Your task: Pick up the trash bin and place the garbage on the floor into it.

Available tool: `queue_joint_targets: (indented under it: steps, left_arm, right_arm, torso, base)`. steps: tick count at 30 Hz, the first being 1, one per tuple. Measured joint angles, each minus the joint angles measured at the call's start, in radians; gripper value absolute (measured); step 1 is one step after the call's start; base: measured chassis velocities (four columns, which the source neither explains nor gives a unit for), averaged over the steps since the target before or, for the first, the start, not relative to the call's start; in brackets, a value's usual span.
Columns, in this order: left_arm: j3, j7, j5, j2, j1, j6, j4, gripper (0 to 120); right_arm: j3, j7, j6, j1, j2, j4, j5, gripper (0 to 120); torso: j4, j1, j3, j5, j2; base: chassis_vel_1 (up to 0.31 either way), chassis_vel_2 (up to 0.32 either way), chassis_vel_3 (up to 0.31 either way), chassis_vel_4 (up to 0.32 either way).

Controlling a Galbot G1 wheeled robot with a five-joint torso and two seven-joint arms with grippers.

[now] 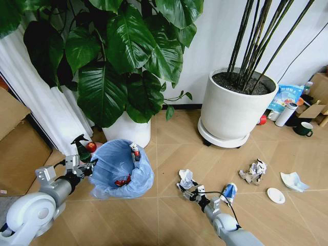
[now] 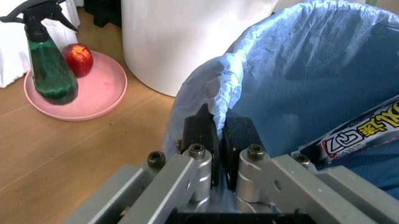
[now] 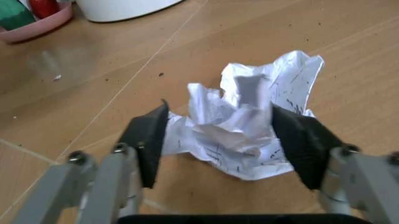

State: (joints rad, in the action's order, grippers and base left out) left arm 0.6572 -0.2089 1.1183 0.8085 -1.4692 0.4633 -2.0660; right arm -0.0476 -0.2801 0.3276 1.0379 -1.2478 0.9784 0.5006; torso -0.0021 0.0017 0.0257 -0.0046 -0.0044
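Observation:
The trash bin [image 1: 121, 166], a dark bin lined with a light blue bag, stands on the floor [image 1: 169, 148] at the left. My left gripper [image 1: 92, 168] [image 2: 218, 114] is shut on the bag-covered rim [image 2: 227, 88]. A tube wrapper [image 2: 361, 133] and a red wrapper [image 1: 122, 181] lie inside the bin. My right gripper [image 1: 187, 189] [image 3: 219, 107] is low over the floor and open, with one finger on each side of a crumpled white paper wad [image 1: 185, 178] [image 3: 249, 121]. More garbage lies to the right: a blue-white packet [image 1: 229, 191], another paper wad [image 1: 254, 170], a white disc [image 1: 275, 195] and a pale crushed piece [image 1: 293, 181].
A big white pot [image 1: 128, 128] with a leafy plant stands just behind the bin, and a second white pot [image 1: 233, 110] at the back right. A pink plate [image 2: 96, 93] holds a green spray bottle [image 2: 46, 60] and an apple [image 2: 78, 58]. A white bottle [image 1: 285, 114], a dark mug [image 1: 305, 128] and cardboard boxes [image 1: 18, 148] stand at the sides.

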Motion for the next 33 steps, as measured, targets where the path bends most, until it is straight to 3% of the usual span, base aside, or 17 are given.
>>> queue_joint_targets:
  steps: [15,25,29,32,33]
  left_arm:
    - [-0.001,0.001,0.004,0.000,-0.001,0.000,0.000,0]
    - [-0.008,0.001,0.002,-0.005,0.002,-0.003,0.010,0]
    - [-0.023,0.003,0.000,-0.015,0.007,-0.015,0.020,0]
    - [-0.041,0.004,0.005,-0.033,0.013,-0.026,0.032,0]
    - [-0.041,0.004,0.005,-0.033,0.013,-0.026,0.032,0]
  right_arm:
    - [0.002,0.017,0.013,-0.011,0.000,-0.013,0.000,0]
    - [-0.046,0.022,0.020,0.011,0.008,0.032,0.005,0]
    - [-0.092,0.006,0.028,0.031,0.031,0.140,0.016,0]
    - [-0.108,-0.075,0.054,0.048,0.135,0.333,0.087,0]
    - [-0.108,-0.075,0.054,0.048,0.135,0.333,0.087,0]
  torso:
    - [0.0000,0.000,0.000,0.0000,0.000]
    - [0.0000,0.000,0.000,0.0001,0.000]
    - [0.0000,0.000,0.000,0.0001,0.000]
    - [-0.0001,0.000,0.000,0.0002,0.000]
    - [-0.0001,0.000,0.000,0.0002,0.000]
  base:
    - [0.000,0.000,0.000,0.000]
    - [0.000,0.000,0.000,0.000]
    - [0.000,0.000,0.000,0.000]
    - [0.000,0.000,0.000,0.000]
    - [0.000,0.000,0.000,0.000]
